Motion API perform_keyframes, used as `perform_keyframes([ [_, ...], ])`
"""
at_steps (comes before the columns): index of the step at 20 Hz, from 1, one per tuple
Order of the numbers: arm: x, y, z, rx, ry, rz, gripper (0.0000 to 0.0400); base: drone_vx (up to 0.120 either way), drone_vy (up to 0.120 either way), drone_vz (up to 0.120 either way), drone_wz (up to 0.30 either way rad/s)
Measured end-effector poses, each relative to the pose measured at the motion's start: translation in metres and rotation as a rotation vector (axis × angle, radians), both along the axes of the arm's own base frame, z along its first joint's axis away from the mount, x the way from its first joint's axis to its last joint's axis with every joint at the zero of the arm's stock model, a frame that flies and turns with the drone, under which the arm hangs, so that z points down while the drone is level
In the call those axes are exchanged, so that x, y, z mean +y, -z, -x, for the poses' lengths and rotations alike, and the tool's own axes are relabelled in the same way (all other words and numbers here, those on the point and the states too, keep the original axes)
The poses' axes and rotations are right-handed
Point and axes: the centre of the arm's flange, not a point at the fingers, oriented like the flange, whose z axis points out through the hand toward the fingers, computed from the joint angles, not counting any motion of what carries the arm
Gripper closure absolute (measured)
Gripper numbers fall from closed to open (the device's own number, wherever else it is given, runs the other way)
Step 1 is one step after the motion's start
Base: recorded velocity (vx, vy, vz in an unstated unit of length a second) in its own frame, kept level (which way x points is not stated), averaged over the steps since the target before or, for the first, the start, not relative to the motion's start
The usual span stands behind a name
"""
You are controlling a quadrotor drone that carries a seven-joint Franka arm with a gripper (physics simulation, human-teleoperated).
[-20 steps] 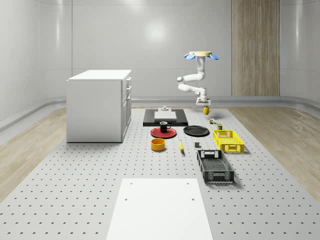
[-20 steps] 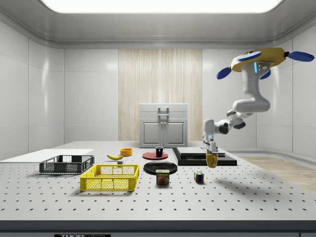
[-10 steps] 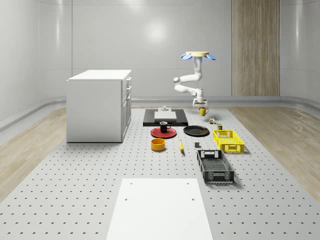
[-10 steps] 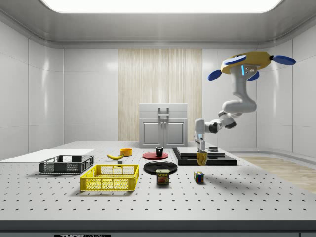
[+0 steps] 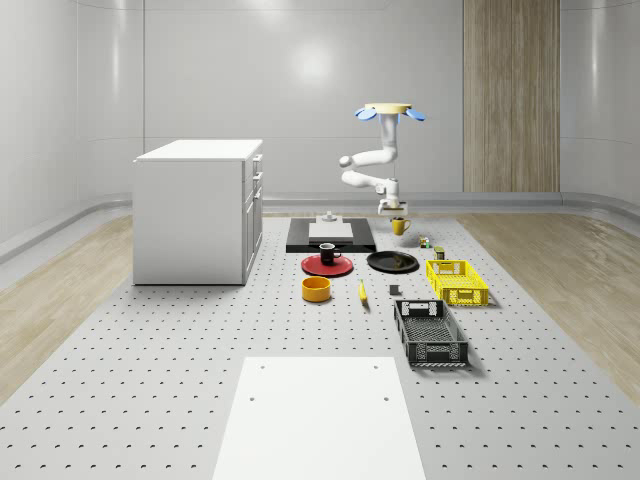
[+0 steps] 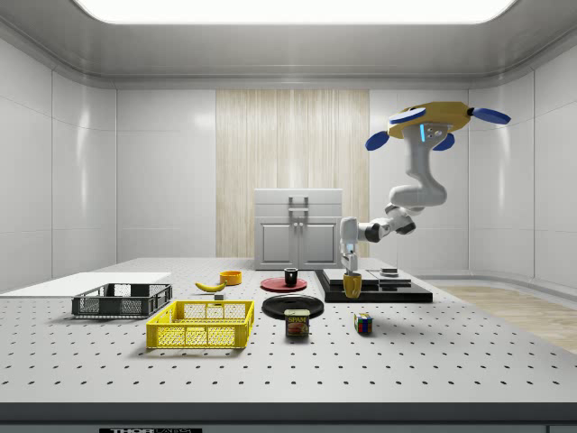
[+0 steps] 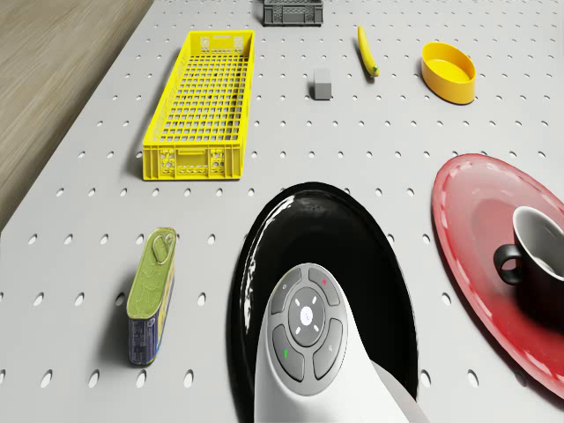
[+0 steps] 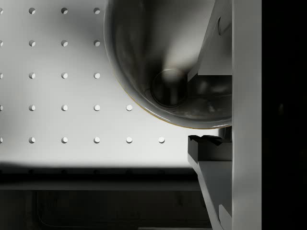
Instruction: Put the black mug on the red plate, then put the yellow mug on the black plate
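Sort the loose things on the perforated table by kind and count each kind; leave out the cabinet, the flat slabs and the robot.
Mugs: 2, yellow mug in the gripper, black mug
Plates: 2, red plate, black plate
Crates: 2
Bowl: 1
Banana: 1
Tin: 1
Puzzle cube: 1
Small grey block: 1
Total: 11

Two mugs [image 5: 400,226] [image 5: 328,253], two plates [image 5: 327,265] [image 5: 392,262], two crates [image 5: 457,281] [image 5: 430,333], one bowl [image 5: 317,289], one banana [image 5: 362,292], one can [image 7: 151,295]
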Motion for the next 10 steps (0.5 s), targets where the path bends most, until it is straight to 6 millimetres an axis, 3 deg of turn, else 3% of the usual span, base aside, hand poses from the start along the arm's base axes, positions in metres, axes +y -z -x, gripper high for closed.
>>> perform_keyframes([
  [9,0.0,0.0,0.0,0.0,0.0,0.0,0.029,0.12,-0.12,0.0,0.0],
  [10,0.0,0.0,0.0,0.0,0.0,0.0,0.029,0.12,0.0,0.0,0.0],
])
